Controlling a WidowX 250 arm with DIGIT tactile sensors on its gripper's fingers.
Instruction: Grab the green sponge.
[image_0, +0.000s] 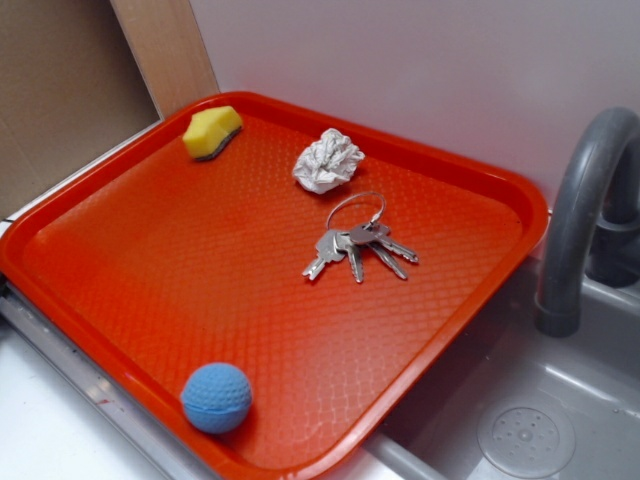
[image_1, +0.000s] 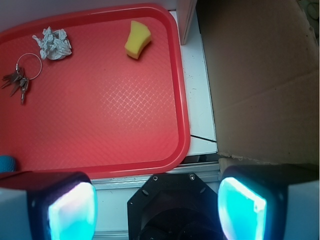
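The green sponge (image_0: 212, 131) is a small yellow foam block with a thin dark layer underneath. It lies at the far left corner of the red tray (image_0: 480, 180). In the wrist view the sponge (image_1: 137, 39) shows near the tray's upper right corner, far above my gripper (image_1: 157, 210). The two cyan pads (image_1: 75, 210) stand wide apart with nothing between them, just past the tray's near rim (image_1: 150, 167). The gripper does not show in the exterior view.
A crumpled white paper wad (image_0: 327, 160), a ring of keys (image_0: 355, 245) and a blue dimpled ball (image_0: 216, 397) also lie on the tray. A grey faucet (image_0: 580, 200) and sink (image_0: 520, 430) stand to the right. Brown cardboard (image_1: 260, 80) lies beside the tray.
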